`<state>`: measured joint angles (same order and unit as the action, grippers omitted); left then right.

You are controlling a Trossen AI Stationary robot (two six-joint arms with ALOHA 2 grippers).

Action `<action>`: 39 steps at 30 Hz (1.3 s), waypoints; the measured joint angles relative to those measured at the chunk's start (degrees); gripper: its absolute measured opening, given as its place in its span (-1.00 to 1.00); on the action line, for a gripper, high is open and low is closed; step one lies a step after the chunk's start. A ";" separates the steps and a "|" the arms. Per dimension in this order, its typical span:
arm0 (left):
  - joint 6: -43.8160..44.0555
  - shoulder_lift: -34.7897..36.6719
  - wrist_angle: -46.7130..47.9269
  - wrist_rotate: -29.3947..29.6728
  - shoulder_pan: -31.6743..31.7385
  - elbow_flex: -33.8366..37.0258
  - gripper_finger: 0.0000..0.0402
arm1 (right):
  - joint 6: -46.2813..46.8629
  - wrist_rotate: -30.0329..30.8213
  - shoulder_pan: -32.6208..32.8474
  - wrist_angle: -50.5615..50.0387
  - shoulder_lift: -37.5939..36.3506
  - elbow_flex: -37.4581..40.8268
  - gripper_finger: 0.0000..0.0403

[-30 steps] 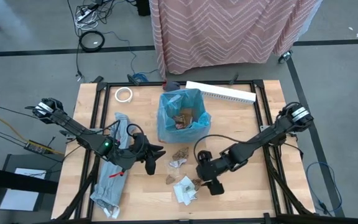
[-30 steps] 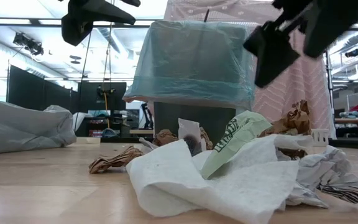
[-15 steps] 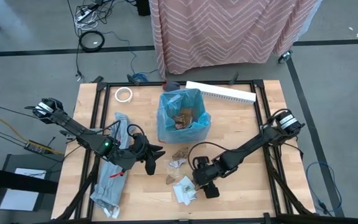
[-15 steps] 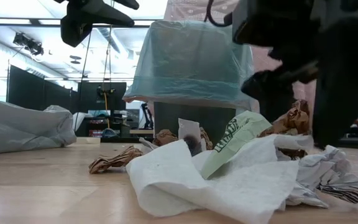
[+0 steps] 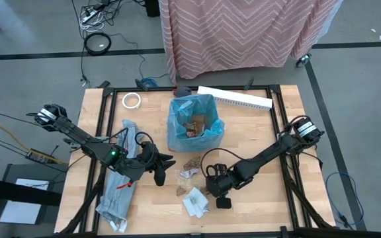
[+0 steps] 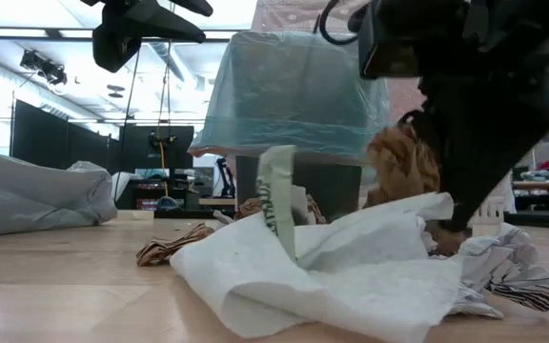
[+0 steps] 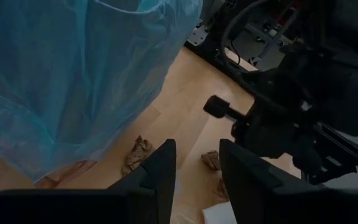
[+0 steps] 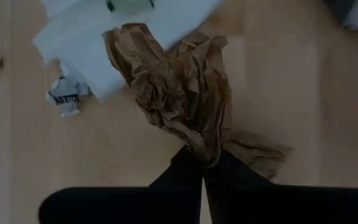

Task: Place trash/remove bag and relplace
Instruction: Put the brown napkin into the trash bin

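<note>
The small dark bin (image 6: 274, 186), lined with the blue bag (image 5: 194, 122), stands mid-table with scraps inside it. Loose trash lies on the table in front of it: brown scraps (image 5: 192, 162), a white wrapper piece (image 5: 189, 173) and a white paper sheet (image 5: 196, 201). My right gripper (image 5: 208, 192) is down among this trash, shut on a crumpled brown paper scrap (image 8: 173, 87). My left gripper (image 5: 167, 169) hovers open left of the trash, near the bin's front. Its fingers (image 7: 166, 171) have nothing between them. My right gripper pinches one end of the crumpled brown scrap (image 8: 205, 149) between its two fingertips, coming from above and pointing down. The rest of the scrap bulges out past the fingertips, over the white paper sheet (image 6: 351, 276). Whether it is clear of the table I cannot tell.
A pale grey plastic bag (image 5: 119, 178) lies along the table's left part under the left arm. At the far edge are a tape roll (image 5: 132, 100) and a long white box (image 5: 235, 98). A pink patterned cloth (image 5: 243, 33) hangs beyond the table.
My right gripper has come down onto the trash near the front edge, shifted slightly left, and shut on the brown scrap. The scrap now sits higher in the low view. The white paper sheet has been shoved, and its green-printed strip stands upright.
</note>
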<state>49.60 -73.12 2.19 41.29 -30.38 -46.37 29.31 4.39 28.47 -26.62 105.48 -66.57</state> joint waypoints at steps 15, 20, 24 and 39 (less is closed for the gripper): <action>0.02 0.00 0.15 1.09 -0.01 0.00 -0.35 | -6.79 11.57 -1.28 -19.54 -15.45 -8.28 -1.00; 0.09 0.00 0.14 1.32 0.01 0.00 -0.35 | -8.09 17.85 -2.33 -20.74 -23.21 -14.24 -1.00; 0.11 0.00 0.01 1.61 0.00 0.00 -0.35 | -11.57 25.07 -4.30 -19.77 -27.19 -20.62 -1.00; 0.20 -0.02 -2.12 4.12 0.00 0.00 -0.35 | -29.55 11.34 -32.13 -12.79 -23.69 -24.56 -1.00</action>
<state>49.80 -73.14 0.06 45.41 -30.37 -46.37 -0.25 15.74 -3.66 -39.41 81.79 -91.13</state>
